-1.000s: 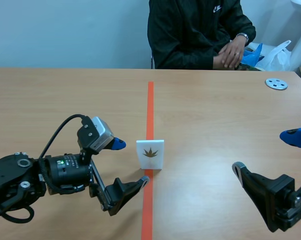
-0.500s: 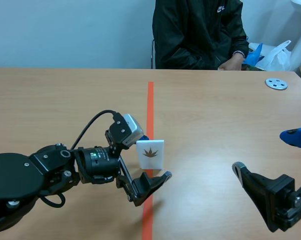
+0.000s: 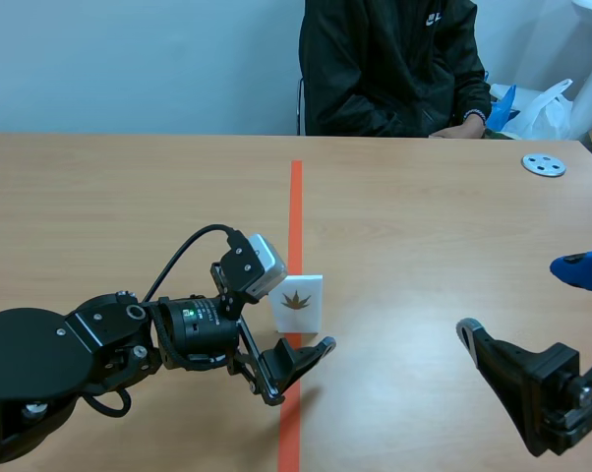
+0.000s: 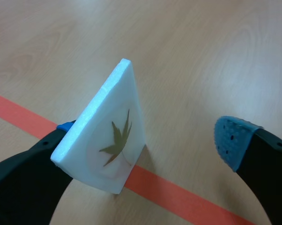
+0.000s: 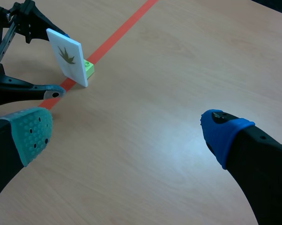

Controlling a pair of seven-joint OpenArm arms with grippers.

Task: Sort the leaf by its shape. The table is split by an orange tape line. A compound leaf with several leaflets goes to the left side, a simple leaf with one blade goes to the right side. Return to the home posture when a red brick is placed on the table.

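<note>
A white foam card (image 3: 297, 303) with a brown, pointed-lobed leaf stands upright on the orange tape line (image 3: 296, 206). My left gripper (image 3: 302, 315) is open around the card. In the left wrist view the card (image 4: 110, 140) leans against one finger (image 4: 33, 164), while the blue-padded finger (image 4: 232, 140) stays well apart from its front. In the right wrist view the card (image 5: 66, 56) rests against a small green block (image 5: 88, 69). My right gripper (image 3: 520, 300) hangs open low at the right, far from the card, with nothing between its fingers (image 5: 127, 126).
A person in a black jacket (image 3: 389, 64) sits across the table. A grey disc (image 3: 544, 164) lies at the far right, near a white plastic bag (image 3: 547, 108). Bare wood lies on both sides of the tape.
My left arm has swung right and forward, so its open fingers now straddle the card. The person's hands drew back. The right arm has not moved.
</note>
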